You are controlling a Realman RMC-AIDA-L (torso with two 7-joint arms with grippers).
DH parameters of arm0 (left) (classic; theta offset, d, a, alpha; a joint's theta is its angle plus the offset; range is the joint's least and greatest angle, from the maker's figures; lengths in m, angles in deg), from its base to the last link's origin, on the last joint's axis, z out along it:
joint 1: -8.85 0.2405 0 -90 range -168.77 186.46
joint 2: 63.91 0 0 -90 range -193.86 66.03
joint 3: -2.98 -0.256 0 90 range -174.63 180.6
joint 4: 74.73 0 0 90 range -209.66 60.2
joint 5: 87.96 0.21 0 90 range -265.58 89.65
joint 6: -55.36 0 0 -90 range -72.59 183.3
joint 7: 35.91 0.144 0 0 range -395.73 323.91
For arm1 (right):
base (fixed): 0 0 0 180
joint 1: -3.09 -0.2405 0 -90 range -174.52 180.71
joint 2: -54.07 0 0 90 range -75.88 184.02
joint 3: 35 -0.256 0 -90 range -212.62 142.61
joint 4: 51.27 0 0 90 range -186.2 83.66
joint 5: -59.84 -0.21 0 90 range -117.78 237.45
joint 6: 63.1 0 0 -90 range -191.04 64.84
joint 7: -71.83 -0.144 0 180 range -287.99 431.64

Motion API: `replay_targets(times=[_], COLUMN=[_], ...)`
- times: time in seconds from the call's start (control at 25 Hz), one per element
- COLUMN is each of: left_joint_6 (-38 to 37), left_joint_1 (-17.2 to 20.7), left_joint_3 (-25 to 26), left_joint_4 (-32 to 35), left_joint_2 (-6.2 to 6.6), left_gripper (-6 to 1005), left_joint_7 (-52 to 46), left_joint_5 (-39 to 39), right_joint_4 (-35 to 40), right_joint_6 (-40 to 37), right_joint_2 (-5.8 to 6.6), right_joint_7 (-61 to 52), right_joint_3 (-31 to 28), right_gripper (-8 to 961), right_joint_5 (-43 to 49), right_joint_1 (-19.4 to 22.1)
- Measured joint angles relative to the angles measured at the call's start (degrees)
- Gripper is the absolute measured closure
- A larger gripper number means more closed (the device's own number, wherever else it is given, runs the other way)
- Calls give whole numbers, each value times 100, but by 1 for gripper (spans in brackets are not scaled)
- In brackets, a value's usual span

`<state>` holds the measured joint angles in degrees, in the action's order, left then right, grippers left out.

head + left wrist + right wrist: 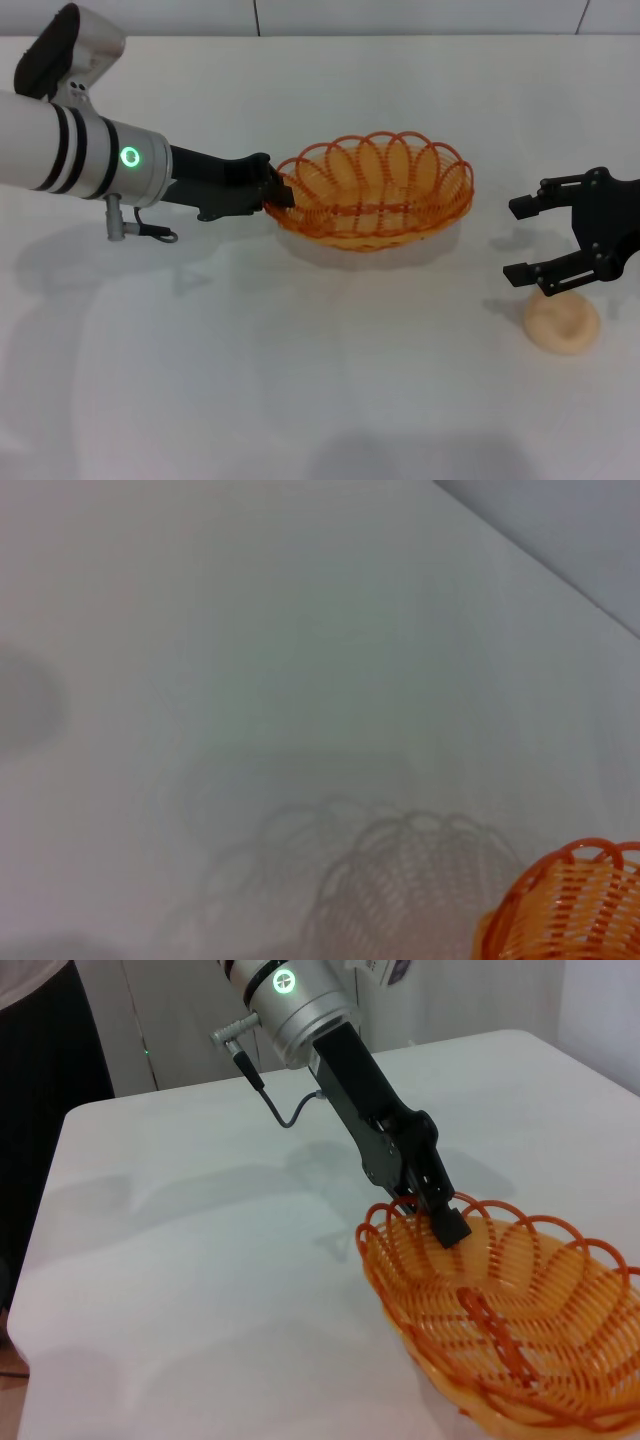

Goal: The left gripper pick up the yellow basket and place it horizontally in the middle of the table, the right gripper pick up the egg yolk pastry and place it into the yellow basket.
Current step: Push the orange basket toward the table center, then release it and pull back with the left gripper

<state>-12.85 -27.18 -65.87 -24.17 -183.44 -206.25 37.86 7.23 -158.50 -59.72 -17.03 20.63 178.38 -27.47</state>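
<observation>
The yellow basket (375,190) is an orange wire oval with a looped rim, held a little above the white table (250,380) near its middle; its shadow lies beneath. My left gripper (280,190) is shut on the basket's left rim; the right wrist view shows its fingers (445,1222) clamped over the rim of the basket (520,1330). A piece of the basket (570,905) shows in the left wrist view. The egg yolk pastry (562,322) lies on the table at the right. My right gripper (525,240) is open, hovering just above and behind the pastry.
The table's far edge meets a grey wall (400,15) at the back. A dark figure (40,1090) stands beyond the table's edge in the right wrist view.
</observation>
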Motion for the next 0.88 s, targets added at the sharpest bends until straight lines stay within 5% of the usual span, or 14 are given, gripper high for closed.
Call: replay_targets(times=[0.56,0.68,0.88], left_joint_6=[-34,-82,-209], left_joint_1=[-58,-66,-66], left_joint_3=[-6,-6,4], left_joint_4=[-349,-392,-388], left_joint_2=[27,34,46], left_gripper=[792,559,452], left_joint_7=[42,50,57], left_joint_5=[-112,-116,-116], right_joint_4=[4,4,4], right_joint_6=[44,43,42], right_joint_2=[-18,-20,-28], right_joint_7=[10,10,4], right_joint_3=[0,0,0], right_gripper=[100,100,100], right_joint_5=[18,19,13], right_joint_1=[-37,-41,-36])
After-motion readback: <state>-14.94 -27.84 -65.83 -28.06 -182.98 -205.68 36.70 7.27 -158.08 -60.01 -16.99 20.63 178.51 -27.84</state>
